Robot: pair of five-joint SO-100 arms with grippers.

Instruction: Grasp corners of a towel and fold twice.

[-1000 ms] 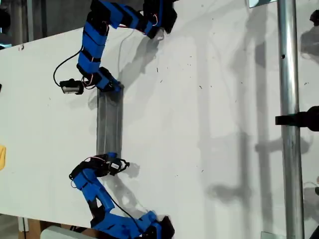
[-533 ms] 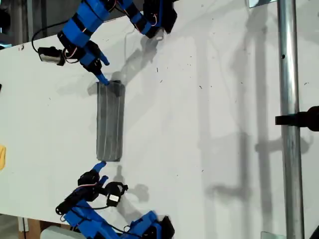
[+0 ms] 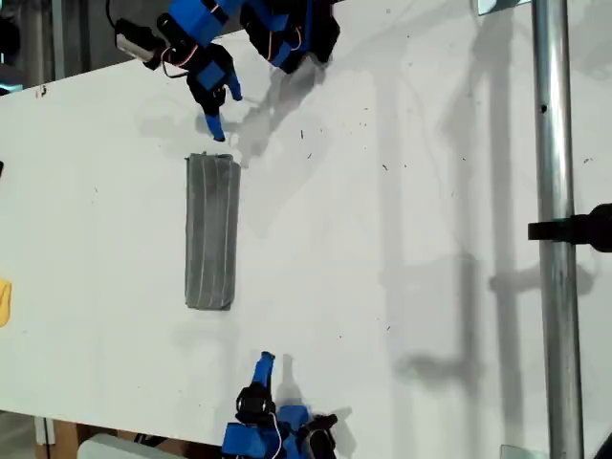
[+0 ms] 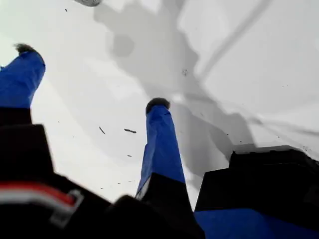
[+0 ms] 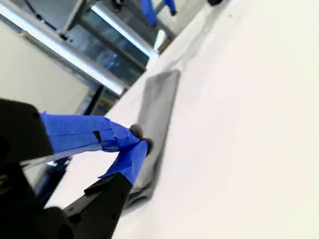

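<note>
The towel (image 3: 211, 232) lies flat on the white table as a narrow grey striped strip, folded lengthwise, left of centre in the exterior view. My first gripper (image 3: 222, 115) hovers just beyond its far end, open and holding nothing. In the first wrist view its fingers (image 4: 159, 129) stand wide apart over bare table, with a sliver of the towel (image 4: 89, 1) at the frame edge. My second gripper (image 3: 265, 361) sits back from the towel's near end, shut and empty. The second wrist view has those blue fingertips (image 5: 137, 142) touching, with the towel (image 5: 159, 99) stretching away behind them.
A metal pole (image 3: 555, 229) with a black clamp (image 3: 574, 229) crosses the exterior view's right side. A yellow object (image 3: 3, 301) pokes in at that view's left edge. The arm bases stand at the table's far edge (image 3: 296, 29) and near edge (image 3: 277, 440).
Both grippers were at the towel's two ends, then let go and drew back, the first toward the far edge, the second toward the near edge. The towel stayed flat.
</note>
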